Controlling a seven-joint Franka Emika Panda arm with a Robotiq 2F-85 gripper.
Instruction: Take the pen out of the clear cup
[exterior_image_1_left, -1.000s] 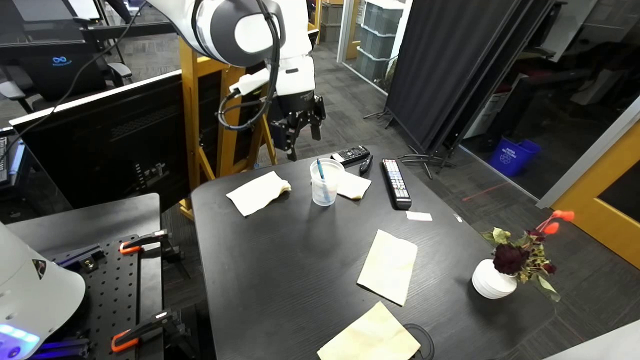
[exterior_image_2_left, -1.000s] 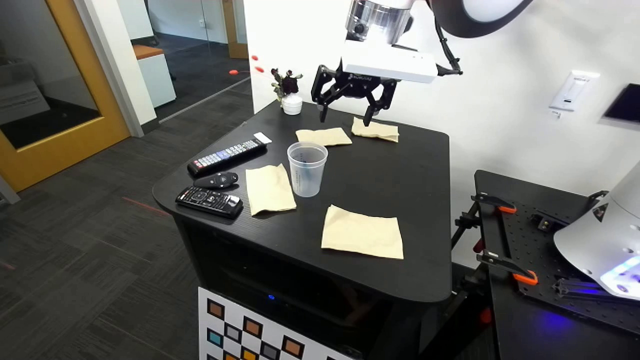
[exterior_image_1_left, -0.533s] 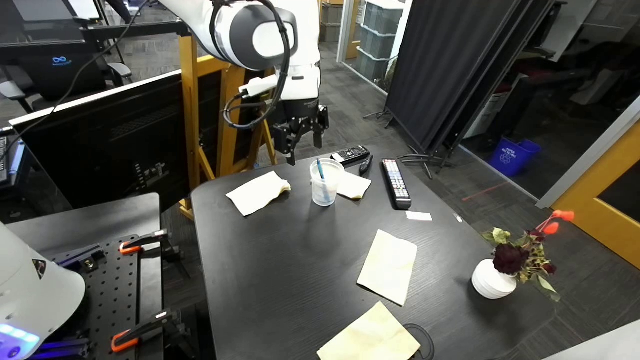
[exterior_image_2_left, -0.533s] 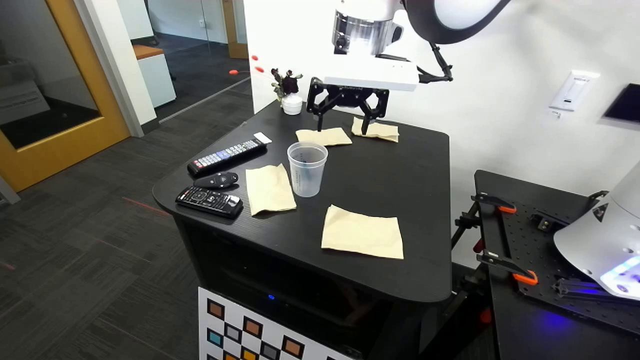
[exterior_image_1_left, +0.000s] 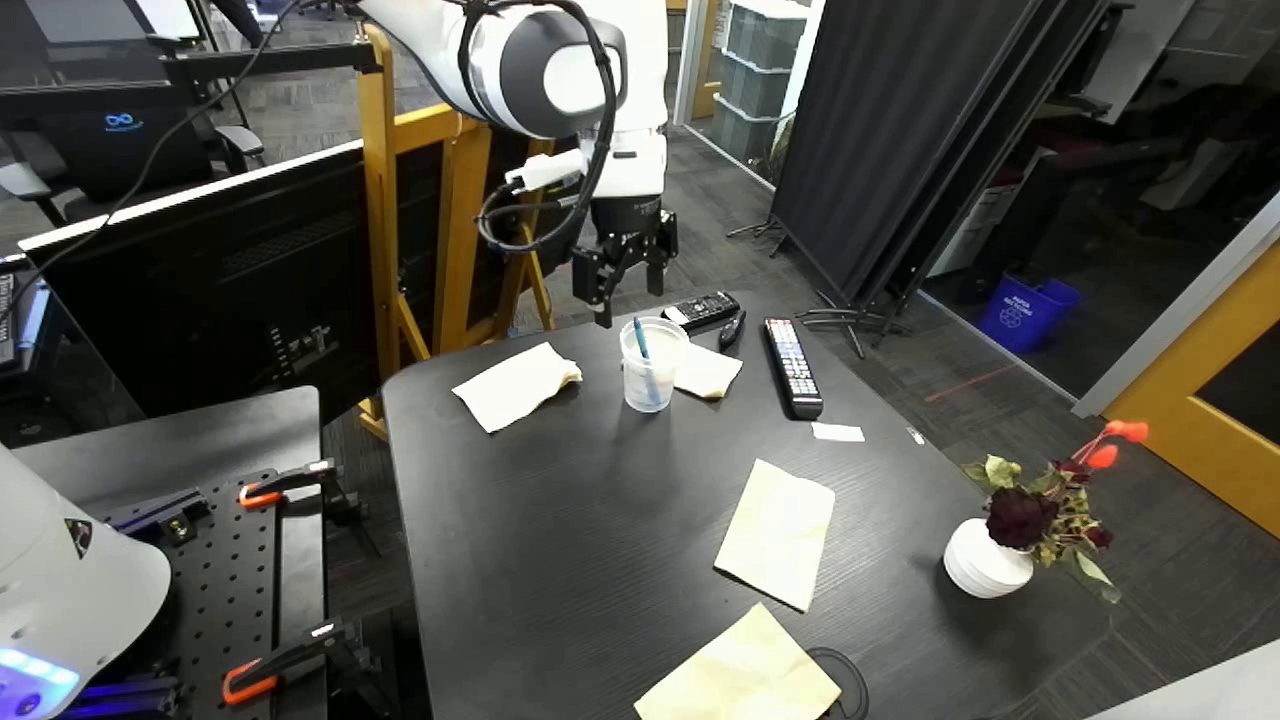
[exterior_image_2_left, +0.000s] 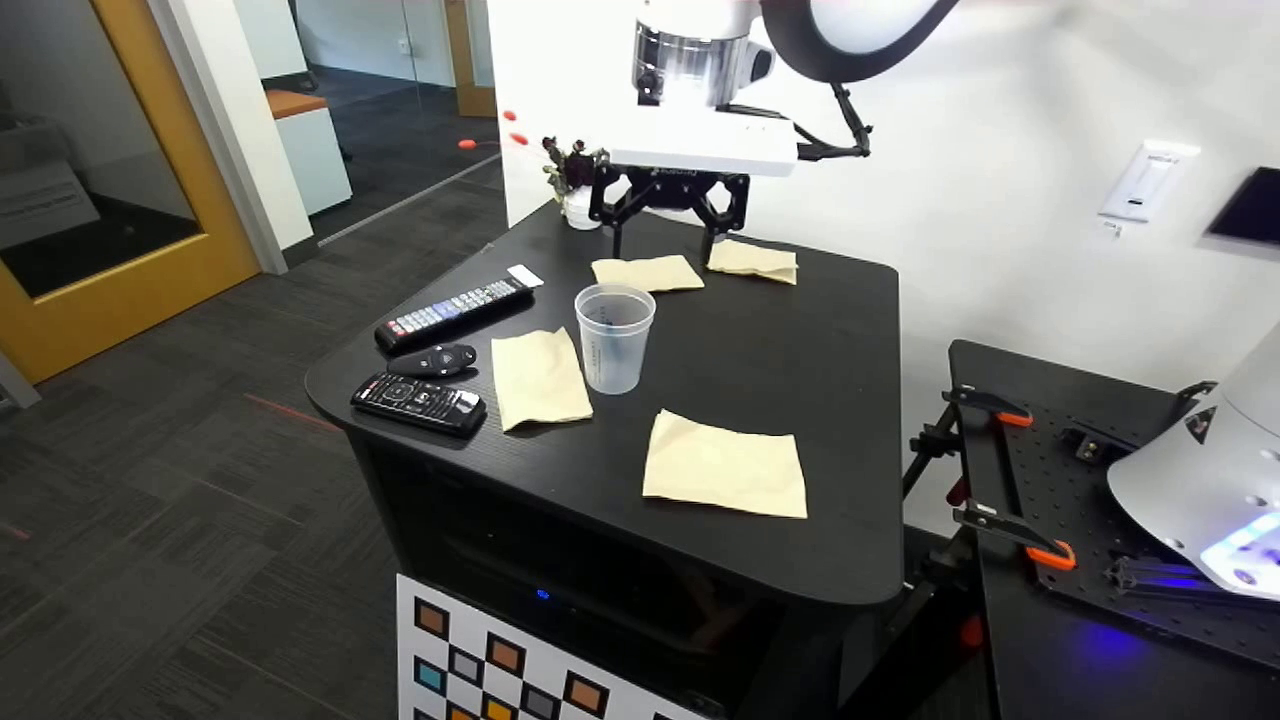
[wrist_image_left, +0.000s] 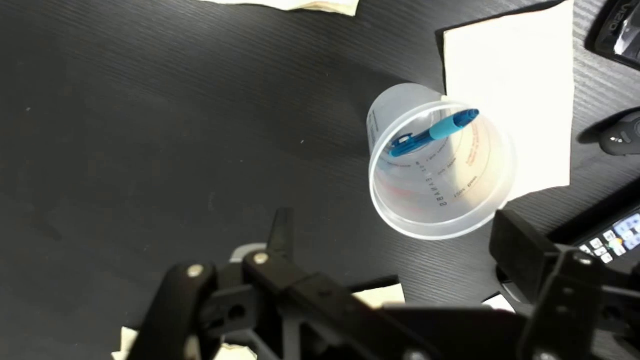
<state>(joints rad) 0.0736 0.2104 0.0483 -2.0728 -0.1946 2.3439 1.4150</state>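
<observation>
Spread wide, the pincer (exterior_image_2_left: 662, 250) hangs apart from the clear cup (exterior_image_2_left: 614, 350) (pen (wrist_image_left: 442, 129) slanting inside).

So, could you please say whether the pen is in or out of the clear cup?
In: the wrist view, looking into the clear cup, shows the pen leaning inside.

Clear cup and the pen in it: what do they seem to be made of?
The clear cup is probably thin, smooth plastic: colourless and see-through enough that the pen shows through its wall in an exterior view. The pen is likely plastic too; its darker blue parts look glossy, while the paler band looks matte and could be rubber.
</observation>
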